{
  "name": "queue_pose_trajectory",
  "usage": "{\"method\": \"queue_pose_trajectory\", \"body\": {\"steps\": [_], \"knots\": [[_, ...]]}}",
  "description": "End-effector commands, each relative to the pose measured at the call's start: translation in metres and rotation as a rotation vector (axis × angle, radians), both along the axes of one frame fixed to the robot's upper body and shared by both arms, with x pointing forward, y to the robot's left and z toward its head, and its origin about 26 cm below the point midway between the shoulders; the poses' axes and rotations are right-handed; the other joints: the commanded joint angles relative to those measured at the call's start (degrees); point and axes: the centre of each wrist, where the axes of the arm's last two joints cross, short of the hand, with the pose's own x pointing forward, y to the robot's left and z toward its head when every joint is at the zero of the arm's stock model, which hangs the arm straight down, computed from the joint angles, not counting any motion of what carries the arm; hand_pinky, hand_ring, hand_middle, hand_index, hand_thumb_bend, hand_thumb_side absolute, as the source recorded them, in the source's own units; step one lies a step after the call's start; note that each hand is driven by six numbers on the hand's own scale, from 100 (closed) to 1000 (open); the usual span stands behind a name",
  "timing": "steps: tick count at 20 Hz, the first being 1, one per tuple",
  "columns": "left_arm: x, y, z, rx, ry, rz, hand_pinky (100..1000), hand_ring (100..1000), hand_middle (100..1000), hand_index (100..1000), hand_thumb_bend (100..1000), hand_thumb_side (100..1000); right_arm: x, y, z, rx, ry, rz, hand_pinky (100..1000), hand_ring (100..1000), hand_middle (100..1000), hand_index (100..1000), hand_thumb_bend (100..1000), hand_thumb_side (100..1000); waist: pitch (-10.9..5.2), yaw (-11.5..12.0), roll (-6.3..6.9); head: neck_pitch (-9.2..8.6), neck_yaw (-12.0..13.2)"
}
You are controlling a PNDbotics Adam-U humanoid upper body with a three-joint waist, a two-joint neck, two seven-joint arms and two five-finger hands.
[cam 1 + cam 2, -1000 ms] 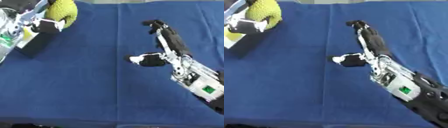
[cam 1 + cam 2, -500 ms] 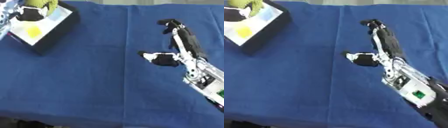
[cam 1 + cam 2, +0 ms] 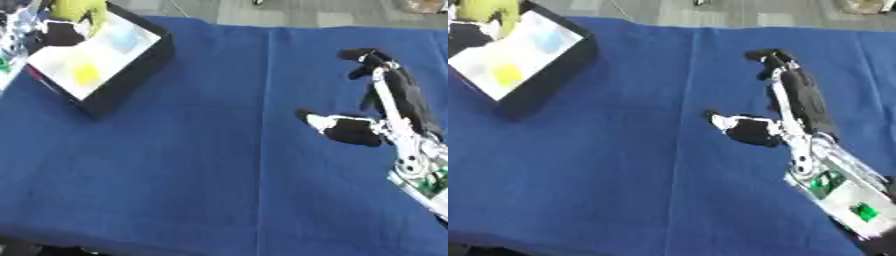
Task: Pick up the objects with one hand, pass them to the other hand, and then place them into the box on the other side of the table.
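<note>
One yellow-green object over box, no legible writing

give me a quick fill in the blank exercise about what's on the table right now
1. The left hand holds a ____-coloured object over the box.
2. The right hand is ____, holding nothing.
3. The cloth covering the table is ____.
4. The box sits near the table's far ____ corner.

Missing words: yellow-green; open; blue; left
</note>
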Motion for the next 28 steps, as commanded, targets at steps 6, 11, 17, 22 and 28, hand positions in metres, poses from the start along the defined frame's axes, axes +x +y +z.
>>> {"method": "queue_pose_trajectory", "body": {"steps": [6, 11, 17, 22, 28], "knots": [[0.024, 0.026, -0.010, -0.044, -0.009, 0.107, 765, 570, 461, 411, 100, 245, 0.002, -0.001, 0.012, 0.061, -0.063, -0.038, 321, 700, 814, 834, 681, 297, 0.12, -1.02, -0.26, -1.41, 2.09], [0.033, 0.035, -0.021, -0.042, -0.023, 0.161, 774, 592, 496, 519, 100, 244, 0.002, 0.000, 0.012, 0.076, -0.079, -0.044, 319, 697, 812, 832, 680, 294, 0.63, -1.69, -0.53, -1.45, 2.70], [0.037, 0.043, -0.024, -0.033, -0.060, 0.255, 870, 775, 723, 840, 124, 224, 0.002, 0.000, 0.012, 0.093, -0.090, -0.049, 316, 692, 810, 828, 679, 291, 0.65, -1.78, -0.71, -0.87, 2.87], [0.036, 0.046, -0.023, -0.009, -0.070, 0.297, 890, 799, 749, 888, 251, 323, 0.002, -0.002, 0.012, 0.103, -0.096, -0.053, 316, 686, 809, 827, 680, 289, 0.40, -1.84, -0.71, -0.49, 2.66], [0.035, 0.047, -0.020, 0.005, -0.064, 0.299, 888, 801, 750, 890, 270, 438, 0.002, -0.005, 0.013, 0.107, -0.105, -0.063, 315, 684, 808, 826, 681, 285, 0.00, -1.81, -0.54, -0.07, 2.31]]}}
